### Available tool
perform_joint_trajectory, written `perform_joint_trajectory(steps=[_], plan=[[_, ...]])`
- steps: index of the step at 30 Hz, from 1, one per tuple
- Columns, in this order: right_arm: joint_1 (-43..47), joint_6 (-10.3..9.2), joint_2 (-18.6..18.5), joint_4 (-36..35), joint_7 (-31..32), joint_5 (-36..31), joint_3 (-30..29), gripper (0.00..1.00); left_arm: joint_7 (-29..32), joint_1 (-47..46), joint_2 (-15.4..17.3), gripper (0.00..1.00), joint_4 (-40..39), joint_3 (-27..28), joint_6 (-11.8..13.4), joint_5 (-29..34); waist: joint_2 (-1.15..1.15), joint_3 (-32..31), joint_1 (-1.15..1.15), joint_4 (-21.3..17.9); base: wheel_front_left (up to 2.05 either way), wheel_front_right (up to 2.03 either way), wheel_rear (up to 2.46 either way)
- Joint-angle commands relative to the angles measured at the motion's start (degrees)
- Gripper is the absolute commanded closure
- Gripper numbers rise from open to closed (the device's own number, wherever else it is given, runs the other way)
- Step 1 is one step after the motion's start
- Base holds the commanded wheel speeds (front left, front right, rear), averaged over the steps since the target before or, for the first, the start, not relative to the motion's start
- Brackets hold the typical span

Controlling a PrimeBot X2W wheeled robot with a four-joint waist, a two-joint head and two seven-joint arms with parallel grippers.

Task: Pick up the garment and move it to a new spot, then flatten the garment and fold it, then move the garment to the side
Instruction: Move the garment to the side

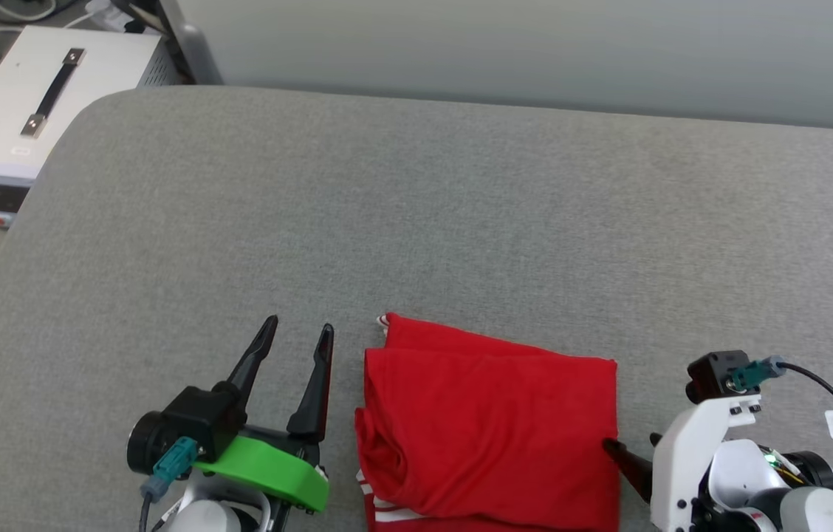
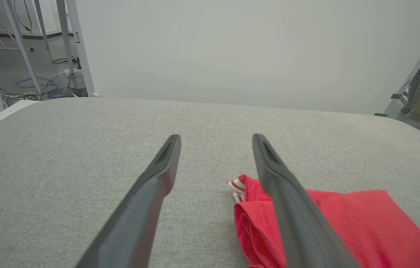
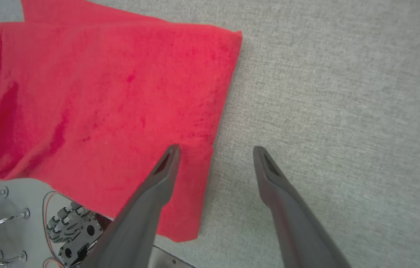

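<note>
Both of my end effectors are the closest things, one on each side of the garment (image 1: pixel 490 421). My left end effector (image 1: pixel 299 324) sits just beside the garment's left edge. Its two fingers are spread wide apart and it has nothing in it. My right end effector (image 1: pixel 631 442) is at the garment's right edge. It is wide apart too and holds nothing. One of its fingers is over the red cloth and the other is over the bare grey tabletop (image 1: pixel 416 222). I cannot tell if that finger is touching the cloth or is just above it.

The garment lies between my two end effectors as a rough red block with an uneven left side. A bit of red and white stripe peeks out at its far left corner and along its near side. Its near part hangs a little past the edge of the tabletop under it.

So I think the big jobs are done. The garment looks picked up, moved, made flat and folded. What I think is left is the last job, moving the folded garment off to the side. For that I would need to grab it first, and I have no hold on it yet.
</note>
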Motion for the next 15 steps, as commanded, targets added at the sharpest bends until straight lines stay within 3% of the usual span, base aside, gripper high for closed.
perform_joint_trajectory(steps=[1, 15], plan=[[-1.5, -0.03, 0.5, 0.8, 0.4, -0.4, 0.0, 0.00, -0.3, -1.4, -0.3, 0.00, 0.2, -0.3, -0.2, 0.4, 0.00, 2.0, 0.00, 2.1, 0.00, 0.00, 0.00], [-4.3, -0.03, 1.8, 9.4, 1.6, -0.9, 1.8, 0.00, -0.3, -3.2, -0.8, 0.00, 0.4, -1.2, -0.2, 0.5, 0.00, 4.5, 0.00, 5.8, 0.00, 0.00, 0.00]])
